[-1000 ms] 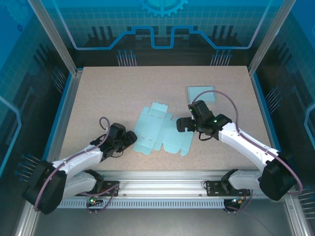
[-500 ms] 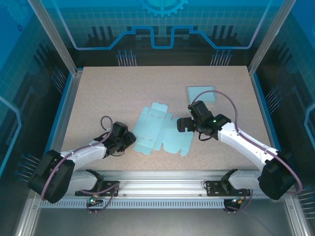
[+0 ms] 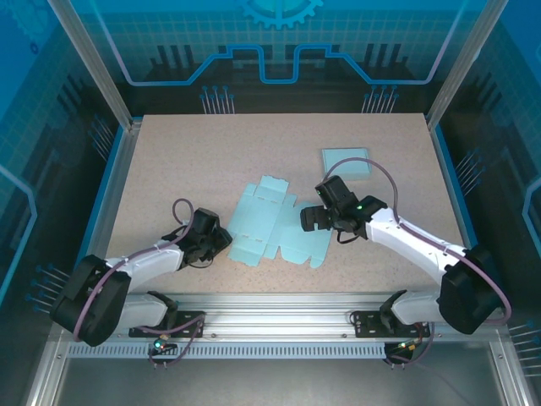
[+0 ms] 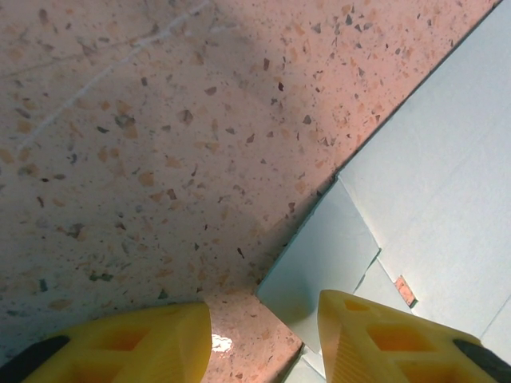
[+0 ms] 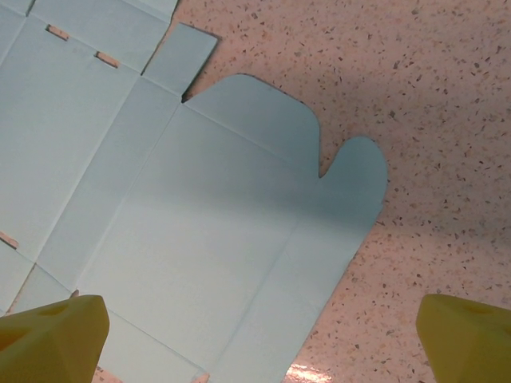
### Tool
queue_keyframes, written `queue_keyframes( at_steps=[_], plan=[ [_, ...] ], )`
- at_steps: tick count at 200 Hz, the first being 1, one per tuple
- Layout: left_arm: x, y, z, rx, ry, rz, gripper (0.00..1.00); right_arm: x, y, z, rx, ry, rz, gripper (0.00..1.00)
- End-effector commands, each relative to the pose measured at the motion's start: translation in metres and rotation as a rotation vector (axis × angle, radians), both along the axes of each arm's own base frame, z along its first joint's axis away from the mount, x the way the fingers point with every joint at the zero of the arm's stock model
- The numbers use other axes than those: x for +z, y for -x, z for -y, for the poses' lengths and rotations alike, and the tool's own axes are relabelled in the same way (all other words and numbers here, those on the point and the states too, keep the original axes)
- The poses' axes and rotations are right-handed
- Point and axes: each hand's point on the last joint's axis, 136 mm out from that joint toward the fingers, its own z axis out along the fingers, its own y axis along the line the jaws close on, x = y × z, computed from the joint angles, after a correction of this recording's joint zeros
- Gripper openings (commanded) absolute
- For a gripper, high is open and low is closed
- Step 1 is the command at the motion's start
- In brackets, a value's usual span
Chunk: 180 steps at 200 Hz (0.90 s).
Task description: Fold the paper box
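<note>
The light blue paper box blank (image 3: 275, 224) lies flat and unfolded on the speckled table. My left gripper (image 3: 221, 241) sits at its near-left corner; in the left wrist view a corner flap (image 4: 323, 255) lies between the open yellow fingers (image 4: 399, 339), low over the table. My right gripper (image 3: 314, 216) hovers over the blank's right side, open wide; in the right wrist view the rounded flaps (image 5: 319, 191) spread between its fingertips (image 5: 52, 331), which hold nothing.
A second light blue folded piece (image 3: 347, 161) rests at the back right of the table. Aluminium frame posts and blue walls enclose the table on all sides.
My left gripper has lowered beside the blank's near-left corner. The right gripper has shifted slightly left over the blank's right side.
</note>
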Motion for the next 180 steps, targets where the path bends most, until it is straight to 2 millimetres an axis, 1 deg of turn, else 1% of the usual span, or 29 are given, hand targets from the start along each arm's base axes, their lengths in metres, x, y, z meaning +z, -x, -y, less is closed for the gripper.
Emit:
queue_keyframes(
  at_steps=[1, 26, 52, 88, 104, 150, 180],
  plan=[
    [0.040, -0.052, 0.052, -0.108, 0.229, 0.290, 0.45, 0.005, -0.003, -0.009, 0.015, 0.004, 0.011, 1.00],
    [0.052, -0.051, 0.052, -0.116, 0.229, 0.306, 0.46, 0.006, -0.005, -0.012, 0.023, 0.012, 0.021, 1.00],
    [0.056, -0.046, 0.041, -0.086, 0.191, 0.290, 0.47, 0.006, -0.005, -0.013, 0.026, 0.014, 0.023, 1.00],
    [0.050, -0.033, 0.020, -0.013, 0.114, 0.228, 0.52, 0.008, -0.005, -0.014, 0.028, 0.013, 0.029, 1.00],
    [0.046, -0.029, 0.015, 0.002, 0.092, 0.210, 0.53, 0.009, -0.005, -0.015, 0.030, 0.010, 0.033, 1.00],
    [0.042, -0.029, 0.015, 0.009, 0.090, 0.194, 0.54, 0.010, -0.005, -0.013, 0.026, 0.016, 0.037, 1.00],
    [0.032, -0.030, 0.018, 0.009, 0.095, 0.165, 0.55, 0.010, -0.004, -0.011, 0.022, 0.020, 0.040, 1.00]
  ],
)
